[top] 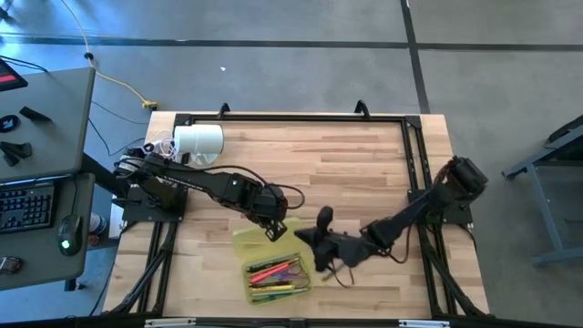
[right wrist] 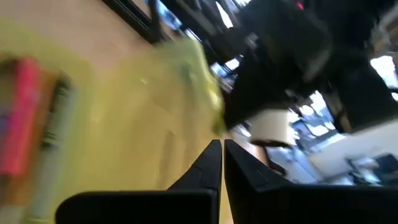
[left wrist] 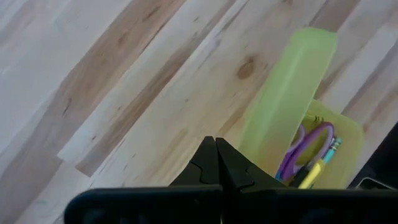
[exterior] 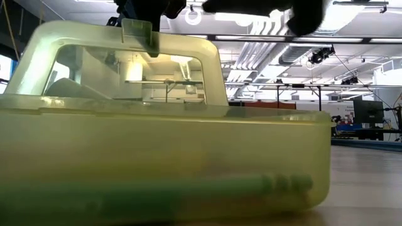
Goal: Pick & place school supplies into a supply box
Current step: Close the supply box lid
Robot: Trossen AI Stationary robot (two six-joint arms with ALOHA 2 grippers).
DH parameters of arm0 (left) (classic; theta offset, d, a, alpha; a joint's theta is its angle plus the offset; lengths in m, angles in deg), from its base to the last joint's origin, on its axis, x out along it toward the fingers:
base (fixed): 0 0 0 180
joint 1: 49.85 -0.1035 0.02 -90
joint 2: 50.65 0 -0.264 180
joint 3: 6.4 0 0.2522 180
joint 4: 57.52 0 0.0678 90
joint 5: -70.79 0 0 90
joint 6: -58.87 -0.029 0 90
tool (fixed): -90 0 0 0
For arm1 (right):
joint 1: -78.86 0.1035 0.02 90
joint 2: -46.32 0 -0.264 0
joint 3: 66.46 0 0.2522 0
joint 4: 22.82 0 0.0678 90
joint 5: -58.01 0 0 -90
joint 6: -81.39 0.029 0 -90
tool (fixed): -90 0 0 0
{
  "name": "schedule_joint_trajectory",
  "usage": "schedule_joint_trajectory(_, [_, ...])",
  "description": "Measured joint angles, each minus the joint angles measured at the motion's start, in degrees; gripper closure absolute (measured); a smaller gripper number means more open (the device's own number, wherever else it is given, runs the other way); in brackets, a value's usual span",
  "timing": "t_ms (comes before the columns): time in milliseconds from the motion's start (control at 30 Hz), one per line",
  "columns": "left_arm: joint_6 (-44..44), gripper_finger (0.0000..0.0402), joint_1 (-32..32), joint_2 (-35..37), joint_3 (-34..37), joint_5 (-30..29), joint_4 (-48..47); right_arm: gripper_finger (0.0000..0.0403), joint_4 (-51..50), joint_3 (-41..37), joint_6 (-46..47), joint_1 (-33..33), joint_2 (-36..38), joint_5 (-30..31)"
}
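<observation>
The supply box (top: 273,271) lies near the table's near edge, its lid (top: 251,239) swung up toward the far side. In the low view the lid (exterior: 119,56) stands above the box wall (exterior: 163,150). Pink, orange and yellow pens (top: 276,271) lie inside, along with purple-handled scissors (left wrist: 306,148) and a green pen (exterior: 251,185). My left gripper (top: 275,228) is shut near the middle of the lid's top edge. My right gripper (top: 308,237) is shut just right of the box. Its fingertips (right wrist: 221,149) point at the lid's yellow face (right wrist: 155,106). My left gripper has nothing between its shut fingers (left wrist: 231,163), which lie alongside the lid's edge (left wrist: 249,146) from above; whether they touch it I cannot tell. My right gripper has shut fingertips close to the lid from the table's right; the view is blurred, so touch cannot be told.
A white cylinder (top: 199,141) with cables sits at the far left corner. A black frame rail (top: 291,118) runs along the far edge and another rail (top: 412,173) down the right side. Bare wood (top: 346,173) spreads across the far middle. A desk with a keyboard (top: 25,205) stands left of the table.
</observation>
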Motion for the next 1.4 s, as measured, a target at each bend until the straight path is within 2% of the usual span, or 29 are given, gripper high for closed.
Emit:
schedule_joint_trajectory(100, [-1.01, 0.0387, 0.0, 0.0, 0.0, 0.86, 0.01, 0.0402, -0.82, 0.0, 4.29, 2.96, 0.7, -2.34])
schedule_joint_trajectory(267, [-1.95, 0.0387, 1.07, 0.0, 0.0, 3.36, 0.97, 0.0402, -4.72, 0.0, 11.15, 6.8, 1.61, -10.6])
schedule_joint_trajectory(467, [-2.62, 0.0387, 6.61, 0.0, 0.0, 5.02, 7.54, 0.0403, -12.3, -0.02, 27.78, 7.21, 1.55, -15.37])
schedule_joint_trajectory(567, [-2.13, 0.0387, 10.55, -0.02, 0.0, 2.75, 10.29, 0.0403, -12.82, 0.0, 31.8, 7.23, 1.54, -17.15])
schedule_joint_trajectory(767, [3.23, 0.0387, 18.65, -2.43, -0.03, -5.0, 14.53, 0.0403, -12.14, 0.0, 31.99, 7.42, 1.54, -23.39])
schedule_joint_trajectory(867, [6.94, 0.0387, 21.61, -5.03, -0.04, -8.1, 14.81, 0.0403, -10.53, 0.0, 33.46, 7.7, 1.54, -28.78])
schedule_joint_trajectory(967, [10.75, 0.0387, 22.93, -8.48, -0.07, -9.77, 15.57, 0.0403, -8.83, 0.0, 37.07, 8.39, 1.57, -38.1])
schedule_joint_trajectory(1067, [12.38, 0.0387, 23.62, -11.55, 0.04, -9.35, 18.63, 0.0403, -7.03, -0.02, 39.09, 9.54, 1.87, -47.27])
schedule_joint_trajectory(1133, [12.36, 0.0387, 23.65, -12.84, -0.04, -8.09, 21.27, 0.0403, -6.74, -0.02, 39.39, 10.61, 2.91, -51.23])
schedule_joint_trajectory(1233, [12.37, 0.0387, 23.65, -14.66, -0.07, -6.53, 25.09, 0.0403, -6.78, 0.0, 38.01, 12.2, 4.29, -51.64])
schedule_joint_trajectory(1400, [12.38, 0.0387, 23.62, -17.28, -0.04, -5.19, 26.82, 0.0403, -5.96, 0.0, 30.72, 13.52, 4.84, -45.38])
